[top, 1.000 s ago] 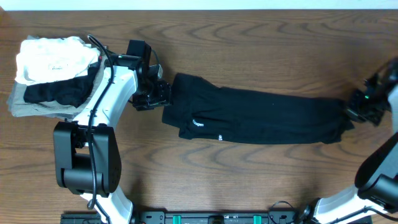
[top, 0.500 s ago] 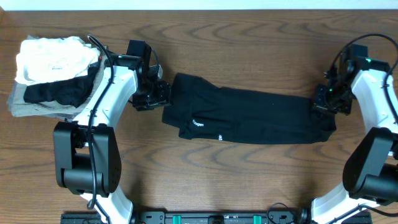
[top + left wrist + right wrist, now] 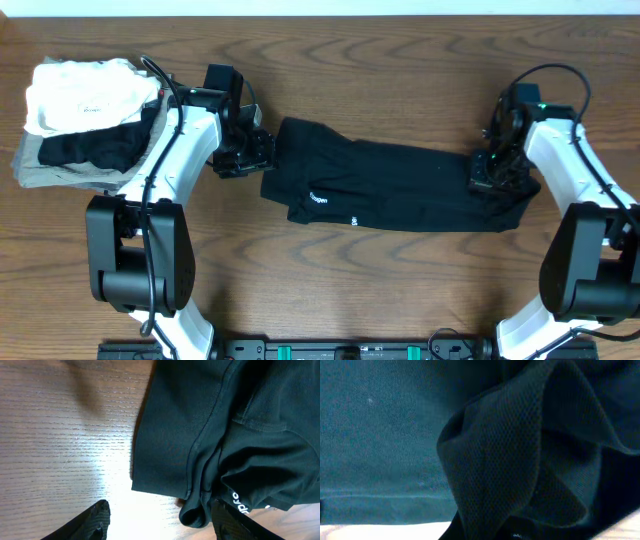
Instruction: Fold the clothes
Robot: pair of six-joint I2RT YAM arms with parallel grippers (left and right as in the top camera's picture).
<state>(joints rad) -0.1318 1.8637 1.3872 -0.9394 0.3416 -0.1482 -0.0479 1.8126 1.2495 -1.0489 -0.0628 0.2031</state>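
Overhead: limp, light black T-shirt (image 3: 400,195), 3 o'clock end pinched by right hand (image 3: 488,172); take 9 o'clock hem beside wide left hand (image 3: 262,150).

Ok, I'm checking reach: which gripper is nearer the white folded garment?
Left. The left gripper hangs open a little right of the white folded garment; the right gripper is shut on the black T-shirt's far end.

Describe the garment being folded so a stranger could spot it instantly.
On the wooden table, look mid-table, away from the stack of folded garments at the far-left corner. The black T-shirt lies there as a long band, the only garment stretched out, with tiny white print.
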